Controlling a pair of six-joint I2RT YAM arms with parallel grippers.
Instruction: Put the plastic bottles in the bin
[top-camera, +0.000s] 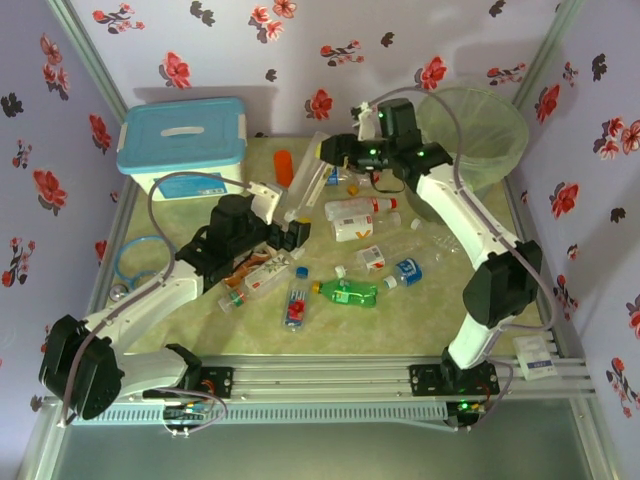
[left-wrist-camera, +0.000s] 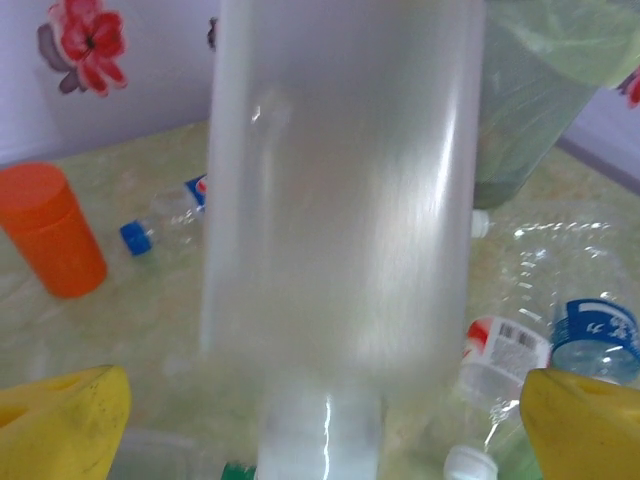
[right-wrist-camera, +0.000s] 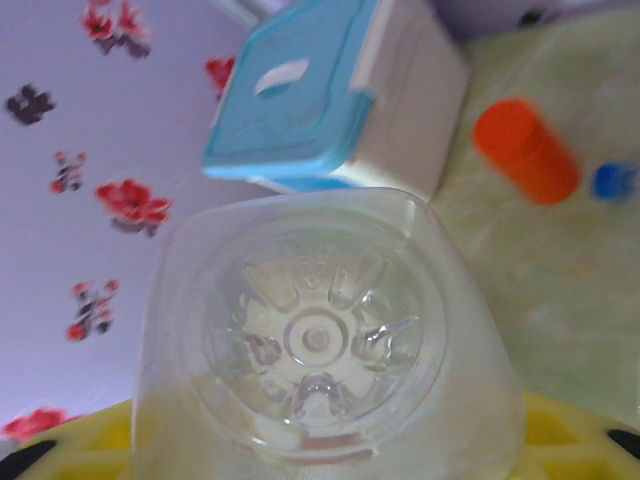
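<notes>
Aloft, clear bottle (top-camera: 308, 178) points neck toward wide left fingers (left-wrist-camera: 60, 420); right fingers (right-wrist-camera: 570, 440) grip its base.

The left arm (top-camera: 150, 300) stretches forward and inward, and the left gripper (top-camera: 296, 232) has its yellow fingertips (left-wrist-camera: 60, 425) spread wide apart. The right arm (top-camera: 480, 235) bends at the elbow and reaches left. The right gripper (top-camera: 335, 155) is closed on the base of a clear bottle (right-wrist-camera: 320, 330).

Walls (top-camera: 200, 40) lilac, red, black flowers. Box (top-camera: 182, 140) white, blue lid. Bin (top-camera: 495, 150) pale green. Counter (top-camera: 400, 325) mottled yellow-green. One bottle (right-wrist-camera: 320, 340) clear.
</notes>
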